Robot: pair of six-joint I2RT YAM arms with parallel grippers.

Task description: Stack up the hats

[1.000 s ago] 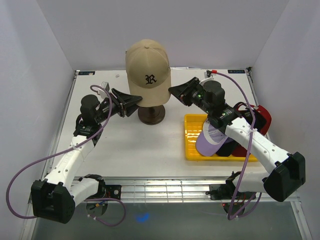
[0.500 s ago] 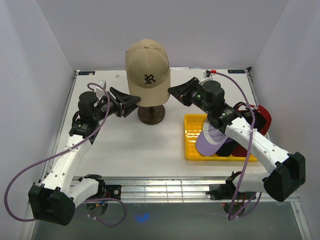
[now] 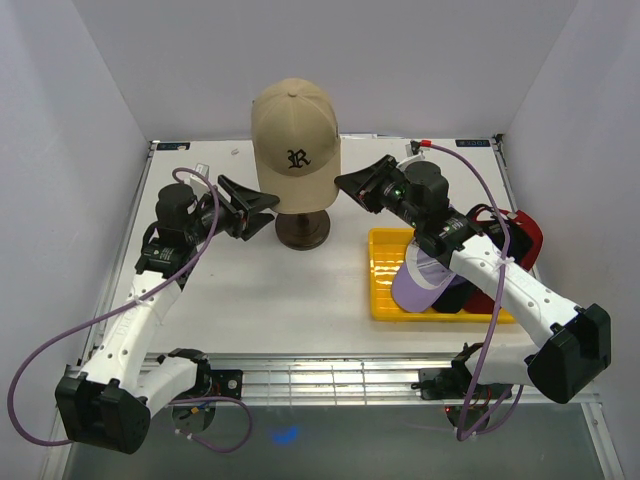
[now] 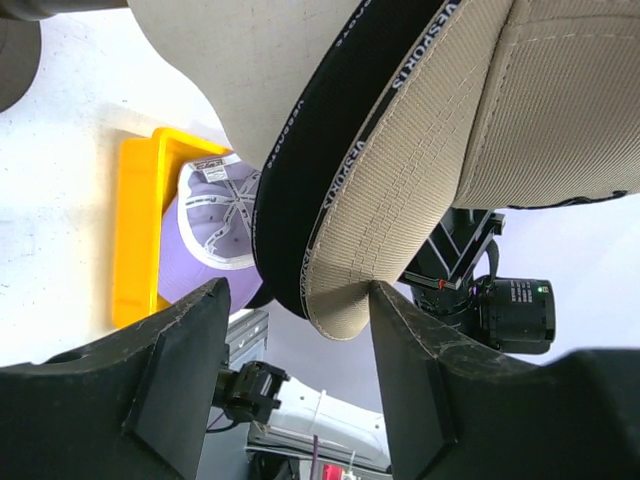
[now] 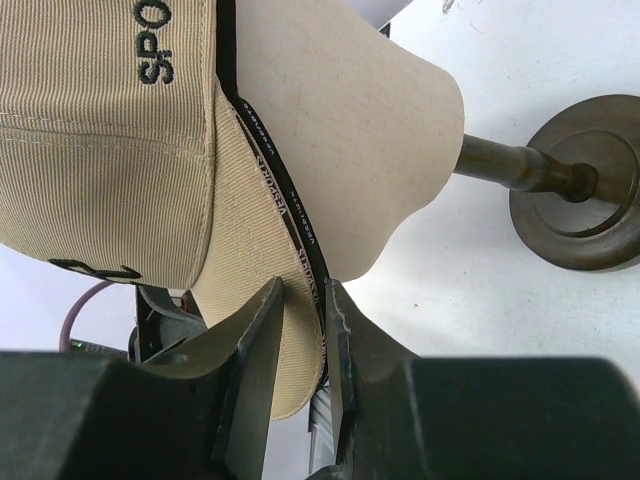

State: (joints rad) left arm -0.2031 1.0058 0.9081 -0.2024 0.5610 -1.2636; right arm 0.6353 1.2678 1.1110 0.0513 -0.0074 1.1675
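Tan cap [image 3: 295, 140] | brim [image 4: 380, 200] sits between my grippers | right gripper [image 5: 305, 290] pinches its edge | left gripper [image 4: 300, 290] spread, released.

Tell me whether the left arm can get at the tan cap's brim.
Probably yes: the left tool stands open, the brim of the tan cap between its fingers, unobstructed. The right tool pinches the same brim.

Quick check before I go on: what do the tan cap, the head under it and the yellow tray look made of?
Tan cap: ribbed woven cloth, matte; fine cords and stitched seams show. Head: beige, matte, faintly textured, probably fabric-covered; core unclear. Yellow tray: likely moulded plastic, glossy ridged floor.
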